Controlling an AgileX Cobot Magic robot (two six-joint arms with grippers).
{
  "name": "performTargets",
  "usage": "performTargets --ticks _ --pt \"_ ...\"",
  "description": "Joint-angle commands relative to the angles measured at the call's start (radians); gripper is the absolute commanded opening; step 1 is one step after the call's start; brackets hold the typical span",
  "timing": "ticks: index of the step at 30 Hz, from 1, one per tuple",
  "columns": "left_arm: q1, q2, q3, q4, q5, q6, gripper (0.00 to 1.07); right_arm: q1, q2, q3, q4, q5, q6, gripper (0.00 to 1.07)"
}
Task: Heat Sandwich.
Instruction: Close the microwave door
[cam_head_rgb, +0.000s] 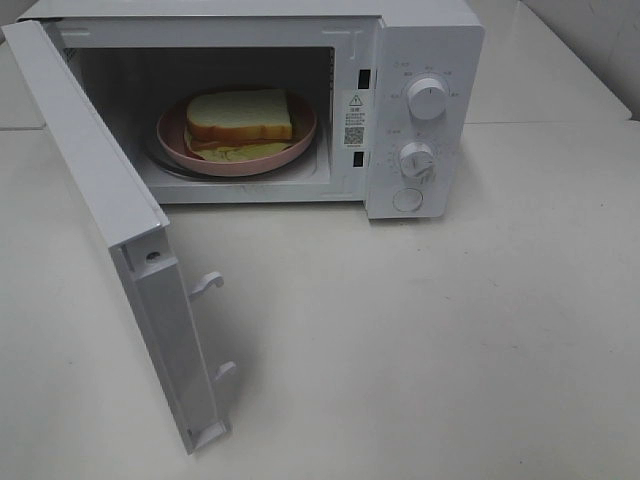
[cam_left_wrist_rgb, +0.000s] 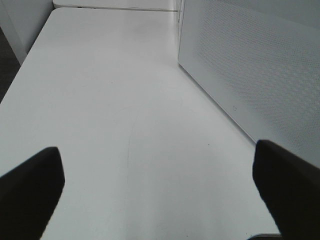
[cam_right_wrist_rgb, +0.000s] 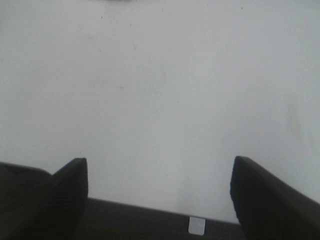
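Note:
The sandwich, white bread with tan crust and pale green filling showing at its front edge, lies on a round pink plate inside the open white microwave. The microwave door stands swung out to the left. Neither arm shows in the exterior high view. My left gripper is open and empty above the white table, next to the outer perforated face of the door. My right gripper is open and empty over bare table.
The microwave has two dials and a round button on its right panel. The white table spreads in front of it. A dark table edge shows in the right wrist view.

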Motion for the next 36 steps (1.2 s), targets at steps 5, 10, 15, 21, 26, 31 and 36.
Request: performTargets --ticks 5,10,15,21,26,31,36 --pt "0.000 -0.019 0.000 -0.004 -0.010 -0.006 0.98 -0.094 -0.111 0.013 0.001 -0.078 0.010 0.76" --pt "0.000 -0.019 0.000 -0.004 -0.010 -0.006 0.98 -0.149 -0.195 0.016 0.001 -0.091 0.010 0.76" --pt "0.000 -0.019 0.000 -0.004 -0.010 -0.006 0.98 -0.153 -0.198 0.027 0.002 -0.120 0.014 0.76" --pt "0.000 -0.006 0.000 -0.004 -0.010 -0.006 0.98 -0.153 -0.198 0.050 0.009 -0.158 0.006 0.76" --pt "0.000 -0.006 0.000 -0.004 -0.010 -0.006 0.98 -0.153 -0.198 0.050 0.009 -0.158 0.006 0.76" --pt "0.000 -0.006 0.000 -0.004 -0.010 -0.006 0.98 -0.153 -0.198 0.050 0.009 -0.158 0.006 0.76" --pt "0.000 -0.006 0.000 -0.004 -0.010 -0.006 0.98 -0.153 -0.198 0.050 0.009 -0.158 0.006 0.76"
